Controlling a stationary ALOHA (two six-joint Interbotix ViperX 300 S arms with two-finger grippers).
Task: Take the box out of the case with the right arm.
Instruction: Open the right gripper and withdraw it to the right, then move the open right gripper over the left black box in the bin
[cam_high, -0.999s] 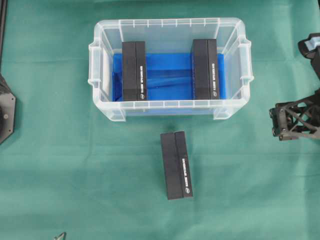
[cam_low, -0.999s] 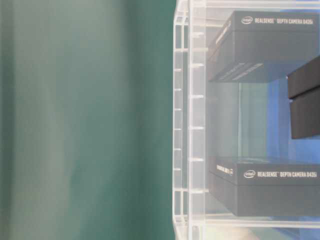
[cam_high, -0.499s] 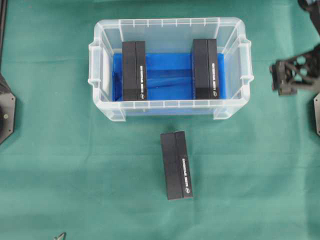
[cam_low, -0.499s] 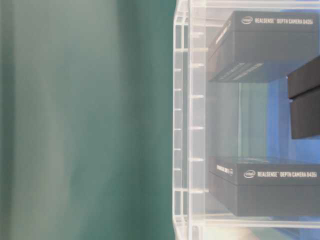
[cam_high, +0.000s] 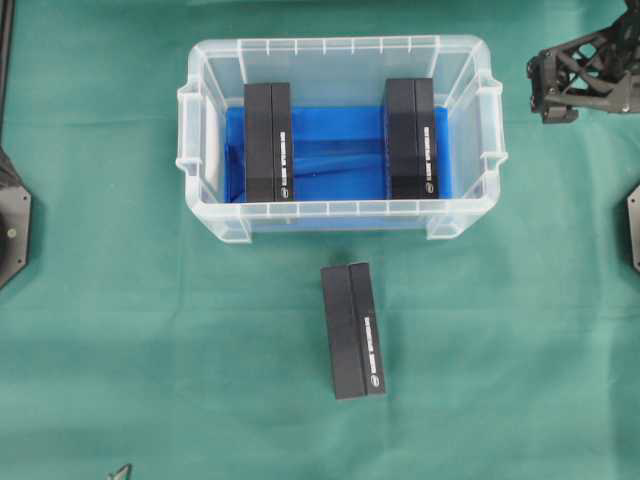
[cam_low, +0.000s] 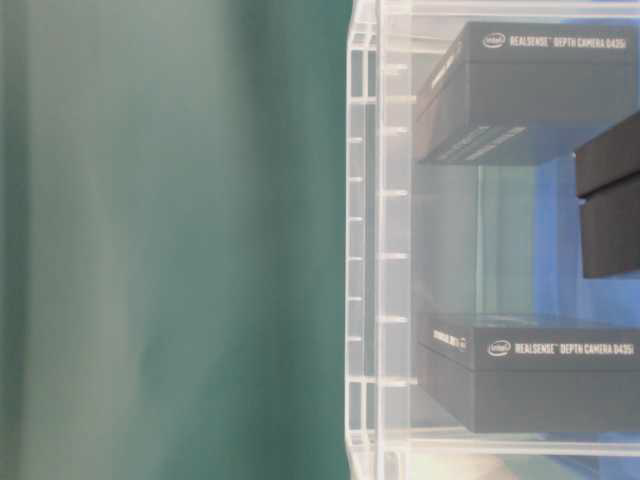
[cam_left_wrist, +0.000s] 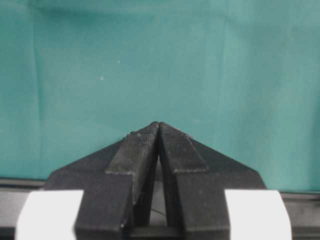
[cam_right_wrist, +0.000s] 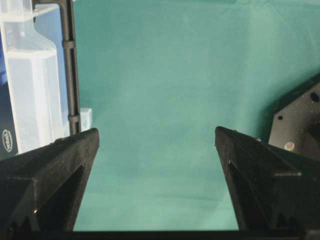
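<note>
Evidently the rigid, light RealSense box (cam_high: 412, 138) is standing in the case (cam_high: 340, 217), inviting a grip across its narrow sides, while the right gripper (cam_high: 545, 88) is hovering beside the case with jaws spread wide

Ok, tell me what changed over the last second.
The right gripper swung from beside the case's lower right corner up the overhead view to near its top right corner, jaws open and empty. Nothing was gripped or released. The three boxes, the case and the shut left gripper stayed put.
</note>
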